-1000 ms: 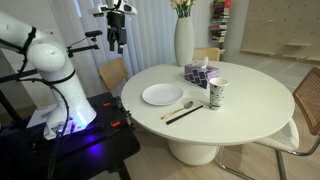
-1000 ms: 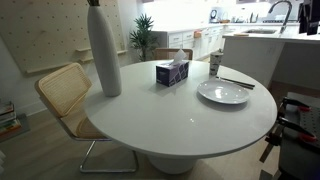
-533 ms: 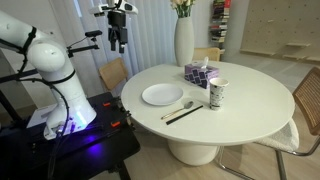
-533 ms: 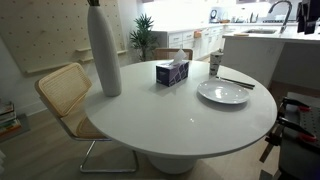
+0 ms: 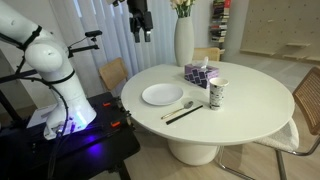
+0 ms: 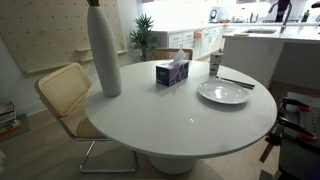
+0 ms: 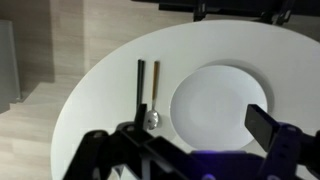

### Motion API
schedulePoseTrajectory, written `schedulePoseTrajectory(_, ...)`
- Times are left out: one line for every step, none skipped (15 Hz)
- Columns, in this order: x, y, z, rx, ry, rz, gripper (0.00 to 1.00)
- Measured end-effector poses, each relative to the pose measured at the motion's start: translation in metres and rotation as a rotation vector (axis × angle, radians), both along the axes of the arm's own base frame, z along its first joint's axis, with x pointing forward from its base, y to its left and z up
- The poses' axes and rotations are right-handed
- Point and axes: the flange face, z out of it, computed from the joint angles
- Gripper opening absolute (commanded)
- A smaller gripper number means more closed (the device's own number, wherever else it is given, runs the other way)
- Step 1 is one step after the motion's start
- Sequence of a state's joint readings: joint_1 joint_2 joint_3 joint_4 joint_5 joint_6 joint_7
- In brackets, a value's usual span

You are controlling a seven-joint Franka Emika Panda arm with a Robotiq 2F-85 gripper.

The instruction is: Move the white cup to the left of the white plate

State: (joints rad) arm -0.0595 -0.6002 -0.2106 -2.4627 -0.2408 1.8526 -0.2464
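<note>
Poking from the tissue box (image 5: 199, 74), a tissue (image 5: 204, 63) rises near the white cup (image 5: 218, 94).

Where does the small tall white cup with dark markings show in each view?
In an exterior view: white cup right of centre, right of the round flat white plate.
In an exterior view: cup upper right, behind the plate.
Wrist view: not in it.
Shared landmark: that plate.

Round white table (image 7: 110, 60), big white plate (image 7: 220, 105) lying flat on it, a spoon (image 7: 152, 118) and a thin dark stick (image 7: 141, 85) side by side just beside the plate, dark robot base at the top edge, black gripper along the bottom with its tips far apart.
</note>
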Motion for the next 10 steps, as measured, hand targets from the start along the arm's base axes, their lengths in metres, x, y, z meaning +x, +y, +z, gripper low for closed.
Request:
schedulePoseTrajectory(0.01, -0.013, 0.004, -0.014, -0.022, -0.009, 1.0)
schedulePoseTrajectory(0.021, -0.025, 0.008, -0.029, -0.044, -0.011, 1.0)
schedulePoseTrajectory(0.032, -0.035, 0.012, -0.039, -0.063, -0.011, 1.0)
schedulePoseTrajectory(0.044, -0.044, 0.015, -0.048, -0.078, -0.009, 1.0)
schedulePoseTrajectory(0.056, -0.052, 0.017, -0.058, -0.087, -0.003, 1.0)
schedulePoseTrajectory(0.068, -0.059, 0.017, -0.067, -0.091, 0.005, 1.0)
schedulePoseTrajectory(0.08, -0.065, 0.018, -0.074, -0.09, 0.014, 1.0)
schedulePoseTrajectory(0.092, -0.071, 0.017, -0.077, -0.085, 0.024, 1.0)
schedulePoseTrajectory(0.104, -0.077, 0.016, -0.081, -0.079, 0.035, 1.0)
schedulePoseTrajectory(0.116, -0.082, 0.015, -0.083, -0.073, 0.047, 1.0)
